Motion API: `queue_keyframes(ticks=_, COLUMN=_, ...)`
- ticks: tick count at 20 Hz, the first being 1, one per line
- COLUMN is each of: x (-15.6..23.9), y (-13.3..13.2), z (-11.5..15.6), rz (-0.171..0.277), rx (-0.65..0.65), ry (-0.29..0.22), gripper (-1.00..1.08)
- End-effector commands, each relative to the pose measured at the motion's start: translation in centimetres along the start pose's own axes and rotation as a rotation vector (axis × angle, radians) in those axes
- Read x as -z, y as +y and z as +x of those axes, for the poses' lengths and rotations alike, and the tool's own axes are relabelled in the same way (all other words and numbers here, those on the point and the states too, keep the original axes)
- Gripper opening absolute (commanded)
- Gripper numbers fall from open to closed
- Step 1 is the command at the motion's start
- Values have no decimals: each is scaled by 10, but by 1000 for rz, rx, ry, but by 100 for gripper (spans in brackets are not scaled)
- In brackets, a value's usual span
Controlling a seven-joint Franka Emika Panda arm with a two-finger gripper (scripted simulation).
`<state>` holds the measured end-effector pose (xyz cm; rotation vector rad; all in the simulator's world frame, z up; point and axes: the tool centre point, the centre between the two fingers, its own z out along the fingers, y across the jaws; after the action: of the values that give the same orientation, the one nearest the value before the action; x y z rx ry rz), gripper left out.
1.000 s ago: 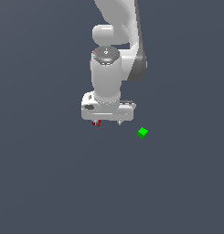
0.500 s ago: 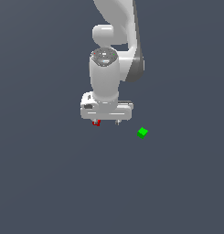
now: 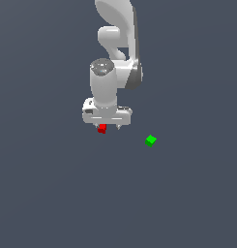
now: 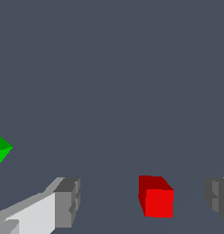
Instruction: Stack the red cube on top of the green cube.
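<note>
Between the 2 fingers [image 4: 67,203] of the end effector [image 4: 143,203] sits the red cube [image 4: 156,199], clear of both pads; the jaws stand wide apart. On the grey counter [image 3: 52,193], the green cube [image 3: 150,140] lies well apart, toward the exterior view's right of the white arm [image 3: 115,58].

One red cube [image 3: 102,129], one green cube [image 3: 150,140]

We are looking down from high and far off in the exterior view, facing the arm's front. In the wrist view we are sitting close behind the gripper [image 4: 141,203], facing the floor. Both are showing the red cube [image 3: 102,129] and green cube [image 3: 150,140].
</note>
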<state>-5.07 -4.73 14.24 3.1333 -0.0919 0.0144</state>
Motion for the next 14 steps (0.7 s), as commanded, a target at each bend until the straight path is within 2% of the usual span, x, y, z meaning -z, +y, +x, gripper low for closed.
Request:
queue_keyframes(ticks=1, x=-14, y=10, z=-17, rz=1, rx=-11, ry=-2, gripper=100)
queue_keyframes(ticks=8, x=-49, y=34, z=-55, rz=3, rx=-35, ry=-7, gripper=100)
queue_keyframes(ticks=14, x=-67, y=46, z=-75, rz=5, rx=-47, ry=-9, gripper=100)
